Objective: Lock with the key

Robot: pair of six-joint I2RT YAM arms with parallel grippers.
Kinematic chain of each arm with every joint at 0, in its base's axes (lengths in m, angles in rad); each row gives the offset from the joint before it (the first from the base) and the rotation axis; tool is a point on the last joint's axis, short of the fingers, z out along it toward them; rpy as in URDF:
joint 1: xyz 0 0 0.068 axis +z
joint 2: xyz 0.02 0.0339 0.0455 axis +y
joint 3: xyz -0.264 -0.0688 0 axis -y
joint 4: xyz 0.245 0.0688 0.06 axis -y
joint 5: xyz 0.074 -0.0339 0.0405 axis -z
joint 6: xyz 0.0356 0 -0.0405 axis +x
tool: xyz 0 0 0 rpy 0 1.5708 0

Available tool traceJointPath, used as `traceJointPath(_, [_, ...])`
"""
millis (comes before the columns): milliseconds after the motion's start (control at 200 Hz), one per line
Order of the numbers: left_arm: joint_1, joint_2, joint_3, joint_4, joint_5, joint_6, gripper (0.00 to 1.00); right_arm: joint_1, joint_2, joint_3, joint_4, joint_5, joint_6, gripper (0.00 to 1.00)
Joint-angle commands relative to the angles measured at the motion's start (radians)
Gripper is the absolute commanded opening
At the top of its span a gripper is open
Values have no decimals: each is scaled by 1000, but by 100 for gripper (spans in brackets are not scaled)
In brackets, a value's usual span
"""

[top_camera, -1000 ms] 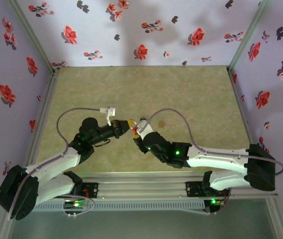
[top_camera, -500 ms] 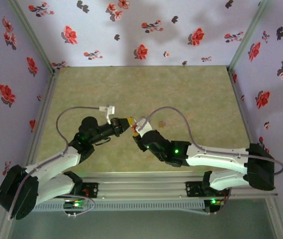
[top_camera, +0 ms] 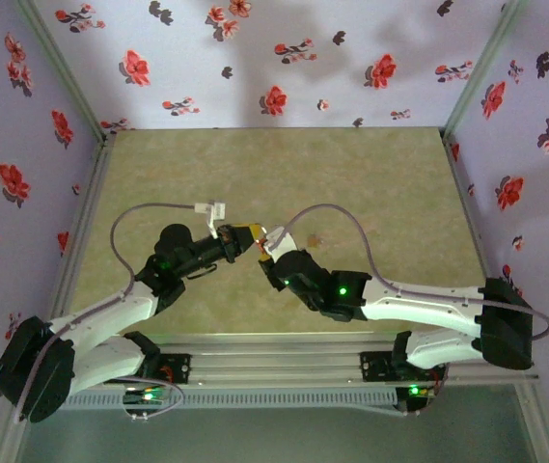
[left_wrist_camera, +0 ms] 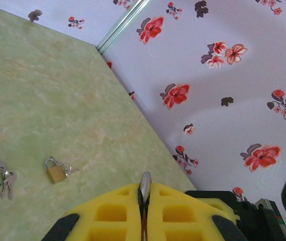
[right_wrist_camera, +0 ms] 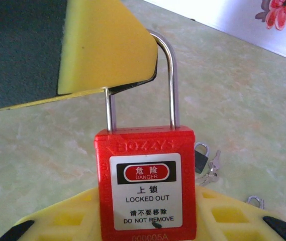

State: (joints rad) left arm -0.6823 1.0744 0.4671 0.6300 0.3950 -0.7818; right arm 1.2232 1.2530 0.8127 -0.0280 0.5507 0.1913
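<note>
Red padlock [right_wrist_camera: 145, 175] pinched from two sides, key [right_wrist_camera: 200, 159] down on the table [top_camera: 351, 174]

Grips the red padlock by its body with the right gripper [right_wrist_camera: 145, 210], yellow fingers closed against its two flanks, white label facing the wrist camera, silver shackle [right_wrist_camera: 172, 80] pointing up. Holds it clear of the tabletop. Pinches the shackle with the left gripper [left_wrist_camera: 144, 193] as well, pads pressed together over the bend above the left leg. Appears from the right wrist as a yellow wedge coming in from the upper left, with the right leg and part of the curve sticking out past it. From the left wrist, just a thin sliver of metal, edge-on in the seam between the closed yellow pads. In the top view, both grippers tip to tip over the near middle of the table, left arm in from the left, right arm in from the right.

Lies on the green tabletop behind the padlock in the right wrist view, well apart from both grippers: black squarish padlock with a metal loop on top, and small silver keys [left_wrist_camera: 7, 182] just beside it. Sits also at the left edge of the left wrist view, cut off by the frame, with a small brass padlock [left_wrist_camera: 56, 173] lying near it, apart from it
</note>
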Motion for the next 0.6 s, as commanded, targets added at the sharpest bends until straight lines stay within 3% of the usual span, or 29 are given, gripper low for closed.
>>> traceJointPath(0, [-71,22,-8,-83,161,44,0,-27,-27,87,275,64,31,0])
traceJointPath(335, [-69,11,-2,-95,161,44,0,-39,-32,51,245,29,56,0])
traceJointPath(595, [-59,1,-7,-95,158,40,35,-38,-46,20,214,17,65,0])
